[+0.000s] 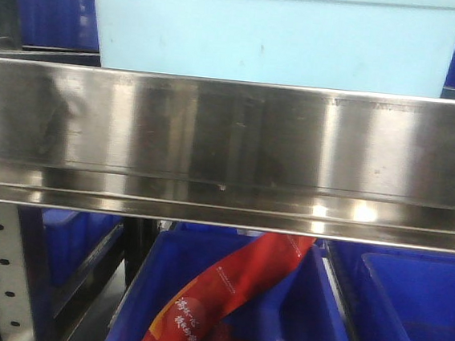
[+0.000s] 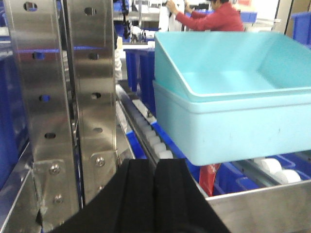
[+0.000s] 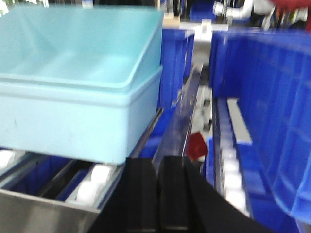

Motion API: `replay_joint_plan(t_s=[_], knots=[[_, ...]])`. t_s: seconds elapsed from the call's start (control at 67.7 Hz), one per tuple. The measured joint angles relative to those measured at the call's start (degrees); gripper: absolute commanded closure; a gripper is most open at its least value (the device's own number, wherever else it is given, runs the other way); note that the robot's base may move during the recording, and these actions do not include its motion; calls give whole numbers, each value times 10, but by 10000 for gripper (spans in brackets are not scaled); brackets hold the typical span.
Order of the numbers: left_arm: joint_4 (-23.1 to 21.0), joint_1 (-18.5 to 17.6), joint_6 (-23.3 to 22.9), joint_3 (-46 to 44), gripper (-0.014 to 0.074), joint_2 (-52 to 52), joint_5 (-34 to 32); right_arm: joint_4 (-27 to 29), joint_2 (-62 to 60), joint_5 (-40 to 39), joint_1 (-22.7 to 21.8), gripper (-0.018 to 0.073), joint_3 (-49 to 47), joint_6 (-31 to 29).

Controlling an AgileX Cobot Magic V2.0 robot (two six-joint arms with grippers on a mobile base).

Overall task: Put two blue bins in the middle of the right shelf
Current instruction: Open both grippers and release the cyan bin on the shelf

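We see two nested bins resting on shelf rollers; left gripper and right gripper flank them, fingers pressed together, holding nothing, presumably before lifting.

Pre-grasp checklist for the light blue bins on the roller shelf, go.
1. Bins nested: ok, upper bin sits inside lower bin.
2. Stack resting on rollers: ok.
3. Bins empty: ok for the upper; lower cannot tell.
4. Left hand free: ok, fingers together, holding nothing.
5. Right hand free: ok, closed, empty.
6. Person behind the shelf: not ok, close to the workspace.
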Motion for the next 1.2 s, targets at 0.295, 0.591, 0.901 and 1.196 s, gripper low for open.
replay_joint_plan(t_s=[0.295, 0.591, 0.901, 1.196], knots=[[0, 0, 0, 1, 707, 0, -14, -6, -5, -1, 0, 720, 0, 0], [0, 0, 0, 1, 707, 0, -16, -6, -5, -1, 0, 720, 0, 0], [0, 3, 6, 2, 707, -1, -17, -6, -5, -1, 0, 720, 0, 0], [-68, 119, 84, 66, 707, -46, -23, -6, -5, -1, 0, 720, 0, 0]])
